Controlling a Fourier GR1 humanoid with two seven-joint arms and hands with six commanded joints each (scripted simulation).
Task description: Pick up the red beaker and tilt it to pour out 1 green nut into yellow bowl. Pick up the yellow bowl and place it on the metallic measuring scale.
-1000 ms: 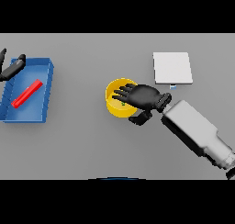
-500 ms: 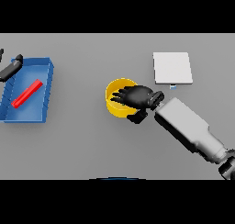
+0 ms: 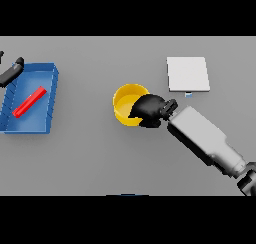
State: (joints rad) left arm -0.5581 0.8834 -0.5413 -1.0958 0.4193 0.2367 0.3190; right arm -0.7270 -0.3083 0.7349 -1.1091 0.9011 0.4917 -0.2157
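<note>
Grey desk (image 3: 100, 158) spreads out flat below me, carrying a blue tray (image 3: 50, 103) to my left and a pale square measuring scale (image 3: 187, 74) to my right. My right hand (image 3: 149, 109) sits on the near right rim of the yellow bowl (image 3: 124, 102), fingers curled over the edge and into it, so I judge I have it pinched by the rim. The bowl stands mid-desk, upright, its hollow partly hidden by my hand; I cannot make out any green nut inside. The red beaker (image 3: 30, 101) lies on its side in the blue tray, long axis slanting from near left to far right. My left hand (image 3: 11, 72) shows at the tray's far left corner, and I cannot tell how it is set. What matters next: the scale lies up and to the right of the bowl, well apart, on my right arm's own side, so the carry goes away from me and rightward.
</note>
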